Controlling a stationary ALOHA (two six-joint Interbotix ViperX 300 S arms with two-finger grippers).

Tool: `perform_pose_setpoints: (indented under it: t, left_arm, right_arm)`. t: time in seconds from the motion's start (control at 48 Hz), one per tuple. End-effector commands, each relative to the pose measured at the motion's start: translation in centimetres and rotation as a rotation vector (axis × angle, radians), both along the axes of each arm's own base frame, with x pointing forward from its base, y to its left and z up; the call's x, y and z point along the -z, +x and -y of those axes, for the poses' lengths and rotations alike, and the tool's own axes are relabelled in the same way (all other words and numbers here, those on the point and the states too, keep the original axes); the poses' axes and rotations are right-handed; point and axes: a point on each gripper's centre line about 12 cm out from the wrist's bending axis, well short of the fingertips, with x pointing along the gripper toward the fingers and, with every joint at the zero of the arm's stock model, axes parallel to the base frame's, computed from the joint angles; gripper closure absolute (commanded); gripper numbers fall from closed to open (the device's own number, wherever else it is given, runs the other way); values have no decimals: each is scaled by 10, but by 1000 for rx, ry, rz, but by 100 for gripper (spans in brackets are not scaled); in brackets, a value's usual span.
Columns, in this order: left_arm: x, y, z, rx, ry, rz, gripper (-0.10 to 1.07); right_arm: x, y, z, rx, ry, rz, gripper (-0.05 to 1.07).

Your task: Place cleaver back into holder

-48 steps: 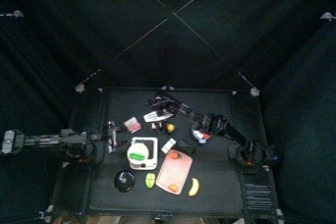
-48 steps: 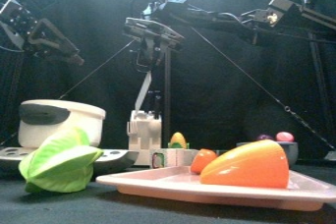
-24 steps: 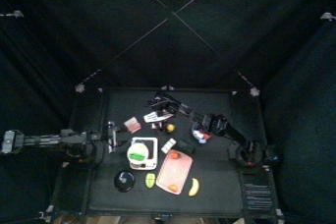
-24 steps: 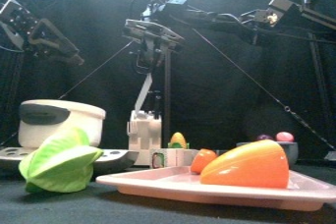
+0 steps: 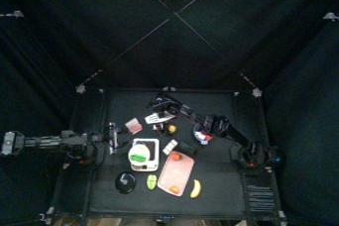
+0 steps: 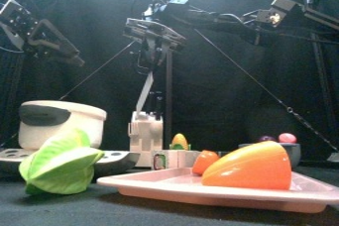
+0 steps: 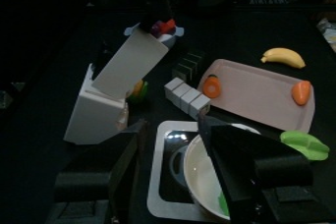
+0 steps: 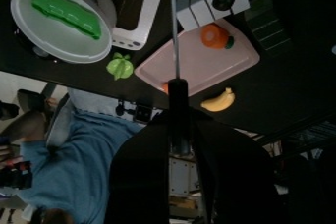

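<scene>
"Looking from the largest thing down, what is laid out?"

"2 arms are seen over the table (image 5: 228, 175). The left gripper (image 7: 184, 169) is parked at the table's left side, spread nearly to its widest, and nothing is held in it. The pink board (image 6: 212, 185) is set at the front, and the white holder (image 6: 143, 131) is stood behind it. The cleaver (image 6: 145, 89) is hung directly above the holder, pinched at its upper end by the right gripper (image 6: 157, 34), whose 2 jaws are closed partway on it."

"What could go wrong from here?"

"1 risk is judged likely: the lower edge could be caught on the holder's top instead of being guided into a slot, because the blade is not held quite plumb. The light holder could then be pushed over or shoved aside. If the blade were let go too early, it could be tipped out and dropped onto the table."

"How is the cleaver pointed?"

"Its long axis is kept nearly vertical, leaned slightly, with the free end aimed down at the holder. Whether that end is already inside a slot cannot be told."
</scene>
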Motion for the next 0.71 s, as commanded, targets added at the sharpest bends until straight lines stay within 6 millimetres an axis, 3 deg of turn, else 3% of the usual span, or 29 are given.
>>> perform_pose_setpoints:
  t: [0.0,0.688]
  left_arm:
    - [-5,2,-1,-2,0,11,14]
    - [-5,2,-1,-2,0,9,14]
  right_arm:
    - [-18,-6,-2,-4,-10,37,55]
    - [-10,-3,1,-3,-8,27,55]
